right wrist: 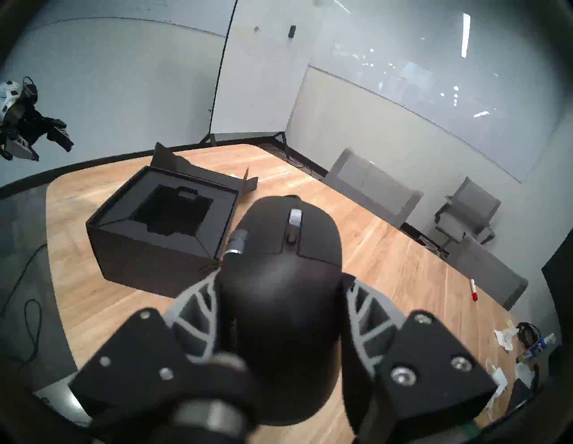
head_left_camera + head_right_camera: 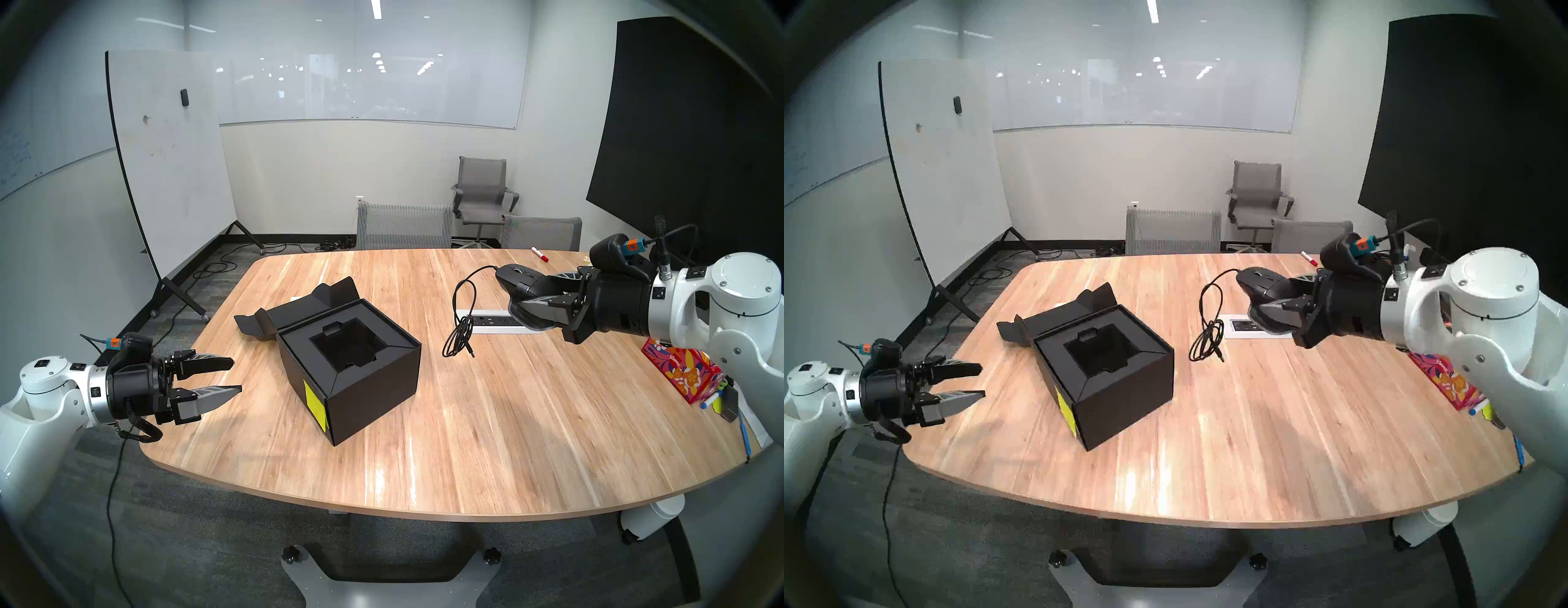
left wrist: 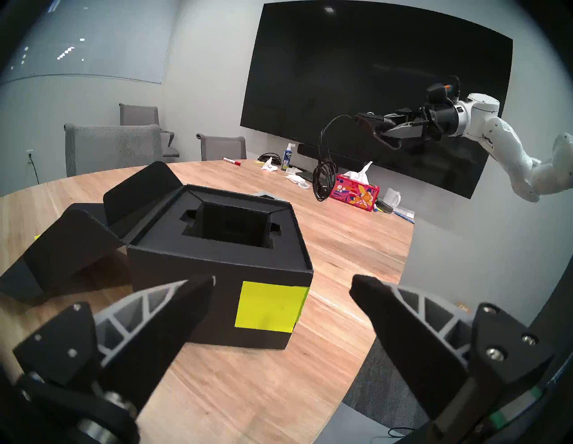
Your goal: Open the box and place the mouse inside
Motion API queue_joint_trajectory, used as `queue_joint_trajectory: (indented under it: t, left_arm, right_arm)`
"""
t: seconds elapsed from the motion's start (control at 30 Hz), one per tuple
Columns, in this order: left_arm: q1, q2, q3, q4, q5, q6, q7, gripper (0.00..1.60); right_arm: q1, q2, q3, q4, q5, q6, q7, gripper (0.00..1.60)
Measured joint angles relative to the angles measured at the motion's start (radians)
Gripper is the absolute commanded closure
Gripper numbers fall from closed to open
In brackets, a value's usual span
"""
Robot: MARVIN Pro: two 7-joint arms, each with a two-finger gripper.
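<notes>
Right wrist: mouse [image 1: 279,279] clamped in right pincer [image 1: 280,297].

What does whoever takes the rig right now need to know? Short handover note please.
Right gripper: shut on the mouse, held in the air to the right of the box; its cable hangs in a loose coil.
Left gripper: open, holding nothing, off the box's left side.
Box: on the table, lid folded back, recessed insert exposed and free.
Done: box opened, mouse picked up.
Left: carry the mouse over the insert, lower it in with the cable, release.
</notes>
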Motion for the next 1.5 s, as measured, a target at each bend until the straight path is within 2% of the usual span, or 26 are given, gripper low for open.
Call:
queue_joint_trajectory:
  t: [0.3, 0.53, 1.0, 1.5]
  left_arm:
    - [0.000, 0.000, 0.000, 0.000, 0.000, 0.000, 0.000, 0.00]
    - [0.000, 0.000, 0.000, 0.000, 0.000, 0.000, 0.000, 0.00]
    - [-0.001, 0.000, 0.002, 0.001, 0.000, 0.000, 0.000, 0.00]
    - [-0.004, 0.000, 0.004, 0.002, 0.001, -0.001, 0.000, 0.00]
  right_arm:
    - [0.057, 0.048, -0.013, -0.050, 0.092, 0.005, -0.055, 1.60]
    - [0.107, 0.076, -0.073, -0.056, 0.135, -0.026, -0.088, 1.60]
    - [0.182, 0.104, -0.171, -0.056, 0.160, -0.102, -0.095, 1.60]
    - [0.232, 0.118, -0.256, -0.056, 0.167, -0.162, -0.055, 1.60]
